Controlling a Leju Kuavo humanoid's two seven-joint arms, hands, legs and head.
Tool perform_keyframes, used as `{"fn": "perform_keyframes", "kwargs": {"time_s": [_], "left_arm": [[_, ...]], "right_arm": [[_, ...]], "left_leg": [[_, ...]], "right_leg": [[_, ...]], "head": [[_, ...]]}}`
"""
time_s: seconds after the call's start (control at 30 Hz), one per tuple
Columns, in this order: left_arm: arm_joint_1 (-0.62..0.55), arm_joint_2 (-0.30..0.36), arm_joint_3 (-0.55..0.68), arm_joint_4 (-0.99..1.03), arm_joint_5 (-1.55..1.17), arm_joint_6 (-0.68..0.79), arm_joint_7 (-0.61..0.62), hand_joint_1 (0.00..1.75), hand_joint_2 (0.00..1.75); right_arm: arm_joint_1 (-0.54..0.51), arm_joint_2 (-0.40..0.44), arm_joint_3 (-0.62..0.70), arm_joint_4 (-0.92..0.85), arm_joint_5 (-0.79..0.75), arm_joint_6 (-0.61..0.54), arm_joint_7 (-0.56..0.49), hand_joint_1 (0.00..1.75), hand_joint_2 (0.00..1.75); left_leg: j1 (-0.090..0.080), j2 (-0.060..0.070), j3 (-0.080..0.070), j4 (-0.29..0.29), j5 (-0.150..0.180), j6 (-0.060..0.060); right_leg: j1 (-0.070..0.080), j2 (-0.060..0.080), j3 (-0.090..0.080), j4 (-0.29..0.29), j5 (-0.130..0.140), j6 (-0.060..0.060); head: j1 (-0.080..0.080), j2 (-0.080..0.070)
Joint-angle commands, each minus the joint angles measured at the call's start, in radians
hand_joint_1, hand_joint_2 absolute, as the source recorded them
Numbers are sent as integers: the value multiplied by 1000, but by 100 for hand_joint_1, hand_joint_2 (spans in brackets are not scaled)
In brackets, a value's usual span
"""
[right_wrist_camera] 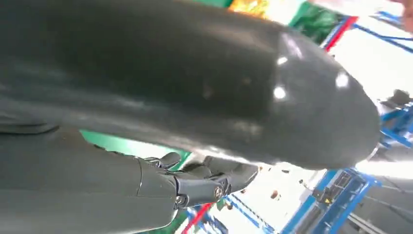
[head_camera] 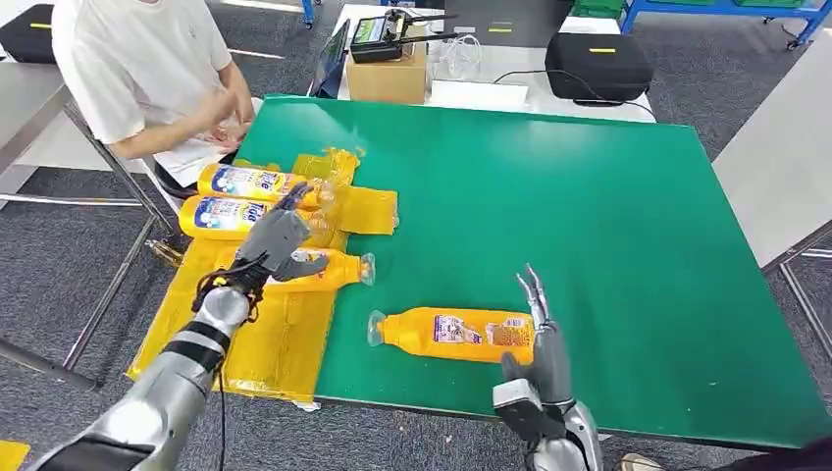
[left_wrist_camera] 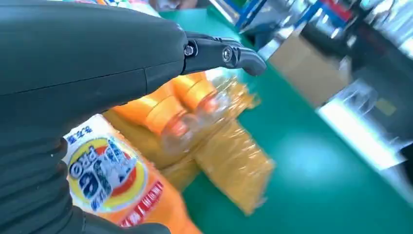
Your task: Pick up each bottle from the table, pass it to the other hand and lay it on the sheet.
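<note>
— Bottles first: where did they stand?

— Two lay side by side on my yellow sheet (head_camera: 265,343), at its far end. A third bottle (head_camera: 329,270) lay across the sheet's inner edge under my left hand (head_camera: 275,240), its clear cap poking out toward the green bench (head_camera: 589,216). The last bottle (head_camera: 453,334) lay on the bare bench, near the front edge, cap pointing at the sheet.

— And your fingers?

— On the left they were open over the third bottle, not gripping it; whether they rested on it I could not tell. My right hand (head_camera: 545,343) stood just beside the last bottle's base with fingers (head_camera: 533,289) straight and apart, holding nothing.

— So which step?

— I judged the third had been laid down, with the fourth next. That called for my right fingers to close round its body, lift, and hand it across to the left.

— Anything in the way?

— A person (head_camera: 147,69) sat at the far left corner, hands close to the sheet's far end. A cardboard box (head_camera: 388,74) and a black case (head_camera: 598,64) stood well beyond, on another table.
</note>
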Motion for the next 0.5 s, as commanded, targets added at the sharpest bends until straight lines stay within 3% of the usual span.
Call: {"fn": "perform_keyframes", "kwargs": {"time_s": [0.03,0.13,0.2,0.23,0.3,0.4,0.5], "left_arm": [[43,-5,2,-139,16,0,16,0,175],[40,-1,-2,-135,21,-1,18,0,175],[93,-17,16,-230,97,48,-44,0,175],[134,-22,19,-301,121,60,-46,0,175],[238,-36,26,-493,183,92,-64,0,175],[325,-48,22,-675,300,85,-59,0,175],[339,-44,10,-719,302,129,-41,0,175]], "right_arm": [[-28,-36,14,71,11,-12,9,0,0],[-29,-35,14,72,11,-11,8,0,0],[-45,-57,23,126,191,-110,133,0,0],[-57,-69,15,168,293,-137,233,0,175],[-98,-87,0,267,459,-181,375,0,175],[-151,-101,-22,345,557,-182,450,0,175],[-182,-107,-9,359,596,-121,470,0,175]], "left_leg": [[1,0,1,-1,0,2],[1,0,0,-1,0,1],[1,0,1,-1,0,2],[1,0,2,-2,0,3],[1,2,3,-3,0,3],[1,5,3,-3,-1,4],[0,4,0,-1,-1,3]], "right_leg": [[1,0,1,-2,1,-4],[1,0,0,-1,0,-3],[1,0,1,-2,0,-3],[2,0,1,-3,1,-4],[2,3,2,-4,1,-4],[2,5,2,-4,1,-4],[1,3,0,-3,1,-4]], "head": [[0,0],[0,0],[0,0],[0,0],[0,0],[0,0],[0,0]]}}
